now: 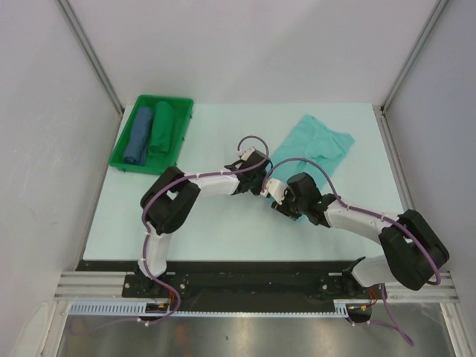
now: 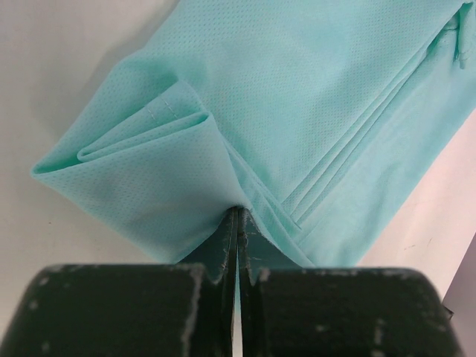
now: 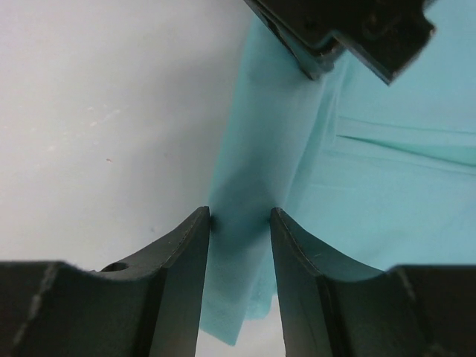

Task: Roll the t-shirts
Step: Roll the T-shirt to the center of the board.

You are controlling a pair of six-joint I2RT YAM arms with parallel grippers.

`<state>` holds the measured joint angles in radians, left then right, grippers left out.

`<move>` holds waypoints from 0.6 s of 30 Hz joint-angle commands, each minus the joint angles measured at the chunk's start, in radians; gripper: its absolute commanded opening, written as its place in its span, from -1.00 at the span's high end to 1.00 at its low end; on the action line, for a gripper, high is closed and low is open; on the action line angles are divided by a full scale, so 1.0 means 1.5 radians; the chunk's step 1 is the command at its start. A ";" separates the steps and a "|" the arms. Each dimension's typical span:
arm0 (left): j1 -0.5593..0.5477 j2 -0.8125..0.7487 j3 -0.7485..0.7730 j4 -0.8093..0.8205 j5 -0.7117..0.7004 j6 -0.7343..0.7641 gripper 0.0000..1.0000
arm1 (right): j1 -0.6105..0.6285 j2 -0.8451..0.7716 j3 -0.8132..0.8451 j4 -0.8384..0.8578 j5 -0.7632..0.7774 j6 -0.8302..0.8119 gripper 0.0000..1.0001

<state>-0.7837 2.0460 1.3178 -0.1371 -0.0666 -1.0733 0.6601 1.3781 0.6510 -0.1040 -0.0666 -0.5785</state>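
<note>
- T-shirt [image 1: 316,145]: one light turquoise shirt lies on the pale counter [image 1: 208,230], right of centre and toward the far edge. It is folded into a long band that runs diagonally, with its near end by the two tools.
- In the left wrist view the t-shirt [image 2: 297,111] shows several stacked layers with parallel edges. One corner on the left is curled over into a loose fold.
- Left tool [image 1: 260,182]: it reaches in from the left and meets the shirt's near end.
- Up close, the left tool [image 2: 238,212] is closed tight, and a thin pinch of shirt cloth is caught between its black fingers.
- Right tool [image 1: 279,201]: it sits just beside the left tool, at the same near end of the shirt.
- In its own view the right tool [image 3: 239,216] has its jaws partly apart. A shaded strip of the t-shirt [image 3: 387,193] edge runs between them and fills the gap.
- I cannot tell whether the right tool presses on that strip or only straddles it.
- The left tool [image 3: 342,37] shows at the top of the right wrist view, above the same strip of cloth.
- Tray [image 1: 141,165]: a green tray stands at the far left corner of the counter, well apart from the shirt.
- It holds a blue bundle [image 1: 139,136] and a dark green bundle [image 1: 162,126], side by side.
</note>
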 commanded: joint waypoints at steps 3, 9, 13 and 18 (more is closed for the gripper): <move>0.007 0.017 0.009 -0.026 0.003 0.004 1.00 | -0.014 -0.022 -0.017 -0.040 -0.011 -0.013 0.13; 0.009 0.016 0.011 -0.030 0.007 0.006 1.00 | -0.016 -0.035 -0.029 -0.054 -0.016 -0.012 0.12; 0.010 0.015 0.014 -0.032 0.006 0.009 1.00 | -0.009 -0.095 -0.019 -0.077 -0.003 -0.015 0.11; 0.011 0.018 0.016 -0.034 0.010 0.008 1.00 | 0.050 -0.103 -0.018 -0.105 0.040 0.001 0.08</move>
<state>-0.7757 2.0460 1.3182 -0.1383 -0.0475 -1.0725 0.6716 1.2335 0.6117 -0.2195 -0.0586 -0.5842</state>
